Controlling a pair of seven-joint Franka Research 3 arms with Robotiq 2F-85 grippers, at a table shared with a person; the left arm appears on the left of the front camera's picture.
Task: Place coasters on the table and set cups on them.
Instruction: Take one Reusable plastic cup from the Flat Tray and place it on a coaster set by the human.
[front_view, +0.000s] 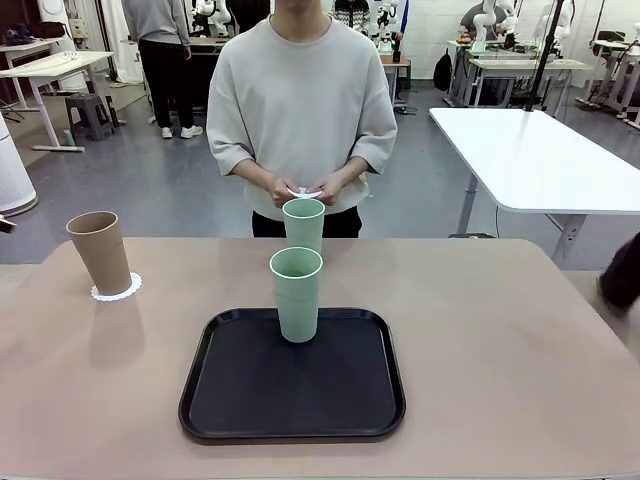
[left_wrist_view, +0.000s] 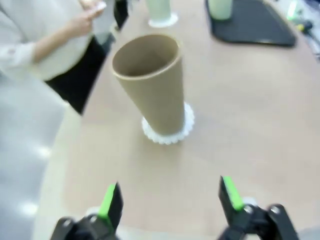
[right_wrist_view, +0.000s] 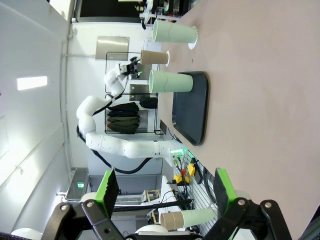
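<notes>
The tan-brown cup stands upright on a lacy white coaster at the table's far left. My left gripper is open a short way to the left of that cup and its coaster, touching neither. One mint cup stands on the black tray. The other mint cup stands beyond the tray on a coaster. The person holds a third coaster in both hands. My right gripper is open and empty, far from the cups.
The black tray takes up the table's middle near the front edge. The person stands at the far edge, right behind the rear mint cup. A white table stands off to the back right. The tabletop's right half is bare.
</notes>
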